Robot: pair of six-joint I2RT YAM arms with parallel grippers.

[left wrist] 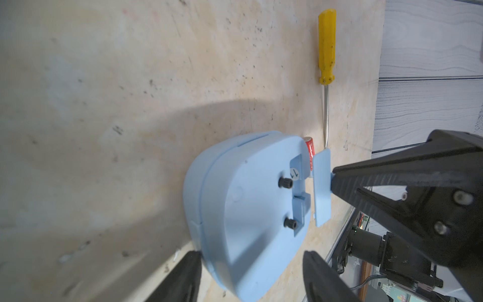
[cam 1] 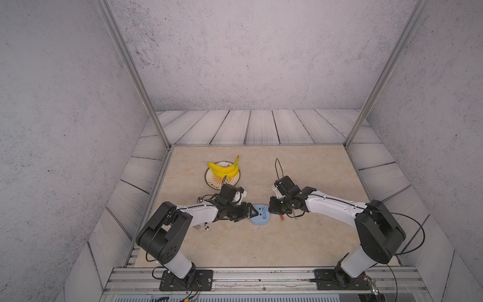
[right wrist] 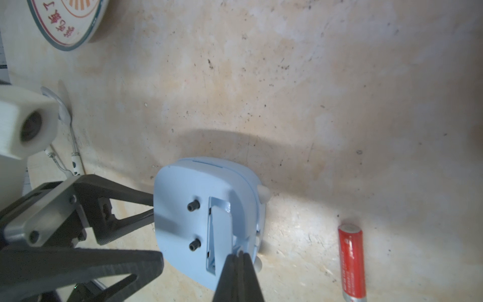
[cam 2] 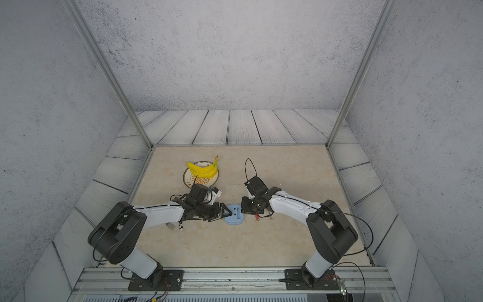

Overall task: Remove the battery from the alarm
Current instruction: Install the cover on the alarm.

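The light-blue alarm [cam 1: 260, 217] [cam 2: 235, 217] lies face down, its back [left wrist: 248, 209] [right wrist: 183, 222] up with the battery slot uncovered. The red battery [cam 1: 282, 217] [cam 2: 257, 217] [left wrist: 309, 149] [right wrist: 351, 261] lies on the table just right of it. My left gripper [cam 1: 252, 213] [left wrist: 252, 255] is open around the alarm's left end. One finger [left wrist: 188, 272] touches the alarm's edge and the other [left wrist: 321, 277] stands slightly off it. My right gripper [cam 1: 270, 209] [right wrist: 239, 255] is shut on the blue battery cover [left wrist: 322, 188] [right wrist: 222, 230], which is raised off the slot.
A yellow-handled screwdriver [left wrist: 326, 47] lies beyond the battery. A patterned plate [cam 1: 209, 180] with bananas [cam 1: 224, 168] sits behind the left arm. A spoon [right wrist: 64, 112] lies near the left wrist. Grey plank walls edge the table.
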